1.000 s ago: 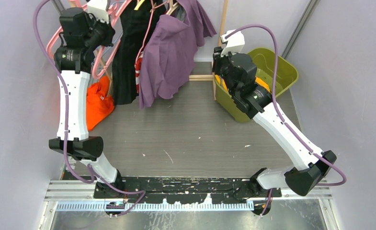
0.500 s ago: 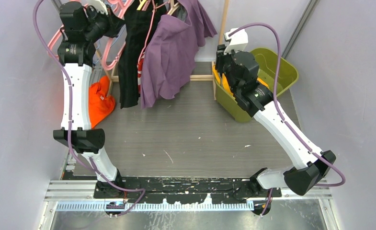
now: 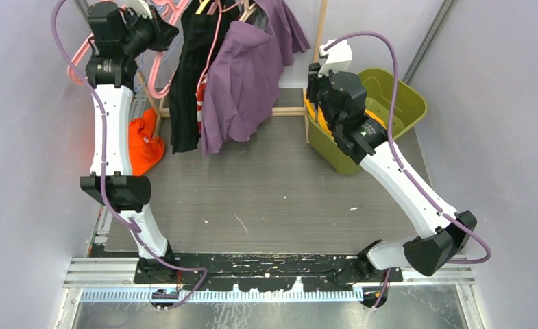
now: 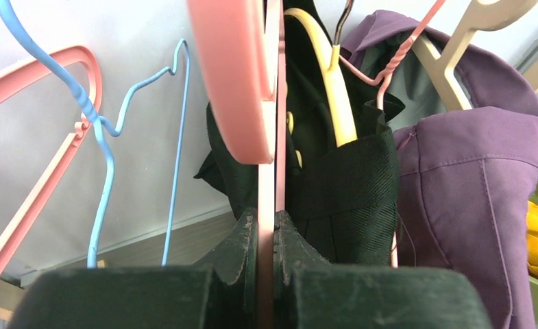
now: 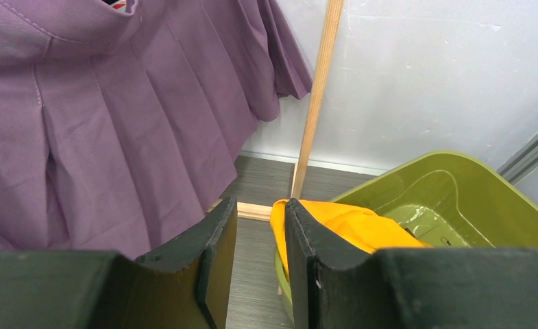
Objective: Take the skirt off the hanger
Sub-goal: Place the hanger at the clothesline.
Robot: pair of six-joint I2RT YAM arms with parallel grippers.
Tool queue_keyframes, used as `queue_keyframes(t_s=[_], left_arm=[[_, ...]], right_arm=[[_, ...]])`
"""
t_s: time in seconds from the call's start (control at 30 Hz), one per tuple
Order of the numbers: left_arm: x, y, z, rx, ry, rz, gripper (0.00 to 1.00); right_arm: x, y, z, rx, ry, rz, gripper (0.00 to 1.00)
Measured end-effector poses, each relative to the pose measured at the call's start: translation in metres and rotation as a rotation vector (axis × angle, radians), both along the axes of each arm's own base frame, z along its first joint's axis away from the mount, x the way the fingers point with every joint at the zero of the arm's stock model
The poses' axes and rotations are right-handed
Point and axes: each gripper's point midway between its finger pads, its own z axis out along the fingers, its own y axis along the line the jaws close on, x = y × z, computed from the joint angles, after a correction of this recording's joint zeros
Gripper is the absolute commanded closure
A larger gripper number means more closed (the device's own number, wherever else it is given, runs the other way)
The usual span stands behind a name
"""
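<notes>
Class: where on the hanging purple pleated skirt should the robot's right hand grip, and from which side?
Probably the lower hem of the purple skirt, approached from the green bin side, where the open right hand faces it. The pleats hang loose there; the waist is crowded among hangers.

Far edge, left to right: hangers [image 4: 235,68], garment [image 3: 184,103], skirt [image 3: 238,89], post [image 5: 317,89], bin [image 3: 406,103]. Garment and skirt hang touching. Cloth [image 5: 341,223] lies in bin. Bundle [image 3: 142,147] on table [image 3: 273,199], below hangers, left of garment.
</notes>
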Motion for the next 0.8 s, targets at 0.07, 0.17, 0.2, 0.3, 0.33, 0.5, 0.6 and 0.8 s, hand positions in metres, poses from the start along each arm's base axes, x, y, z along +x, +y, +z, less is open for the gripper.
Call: queue_keyframes(t_s=[0.07,0.17,0.2,0.3,0.33,0.5,0.6,0.8], left_arm=[[0.004,0.002,-0.001,0.001,0.001,0.010,1.00],[0.011,0.005,-0.001,0.005,-0.005,0.030,1.00],[0.012,0.007,-0.001,0.008,-0.006,0.039,1.00],[0.012,0.009,-0.003,0.024,-0.007,0.051,1.00],[0.012,0.010,-0.004,0.035,-0.008,0.051,1.00],[-0.007,0.013,-0.007,0.070,0.012,0.062,1.00],[-0.028,0.019,0.000,0.103,0.007,0.088,1.00],[-0.070,0.031,0.035,0.163,-0.075,0.153,1.00]], right_arm=[[0.001,0.001,0.001,0.001,-0.002,0.002,0.63],[0.002,0.002,0.002,0.003,-0.002,0.006,0.63],[0.002,0.003,0.002,0.005,-0.002,0.007,0.63],[0.003,0.004,0.002,0.011,-0.001,0.011,0.63],[0.003,0.004,0.002,0.013,0.000,0.013,0.63],[0.004,0.007,0.000,0.027,0.006,0.021,0.63],[0.005,0.011,-0.002,0.041,0.013,0.033,0.63],[0.006,0.018,-0.006,0.057,0.025,0.058,0.63]])
